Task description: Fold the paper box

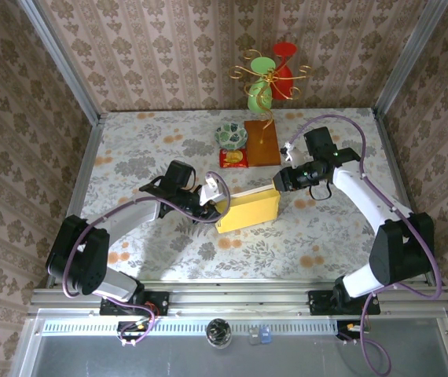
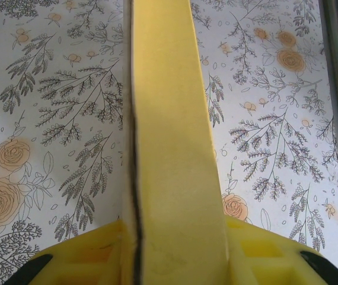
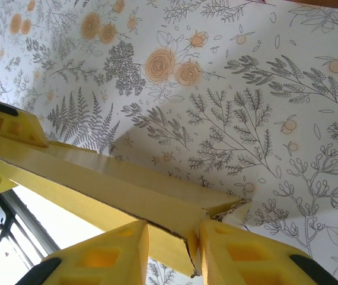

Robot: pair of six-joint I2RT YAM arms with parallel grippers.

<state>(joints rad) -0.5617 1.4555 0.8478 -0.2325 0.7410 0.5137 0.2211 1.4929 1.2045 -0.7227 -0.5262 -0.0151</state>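
Both grippers are set on the paper box (image 1: pixel 249 210), which is placed near the middle of the table (image 1: pixel 130 149), on its floral covering. The left gripper (image 1: pixel 212 192) is held at the box's left end, where a white-faced flap is raised. From the left wrist, a tall yellow panel of the paper box (image 2: pixel 169 119) is seen passing upright between the yellow fingers (image 2: pixel 98 258), and the left gripper (image 2: pixel 178 249) is pinched on it. The right gripper (image 1: pixel 279 182) is placed at the far right corner of the box. From the right wrist, a folded yellow edge of the paper box (image 3: pixel 98 178) is seen running between the fingers (image 3: pixel 109 255). The right gripper (image 3: pixel 193 237) appears to be still partly open around that edge, though any contact is partly hidden by the cardboard. Behind the box, toward the far side, an orange-brown board (image 1: pixel 262 141) is laid flat, with a small red packet (image 1: pixel 233 159) just beside it on the left and a green patterned bowl (image 1: pixel 229 135) next to that.
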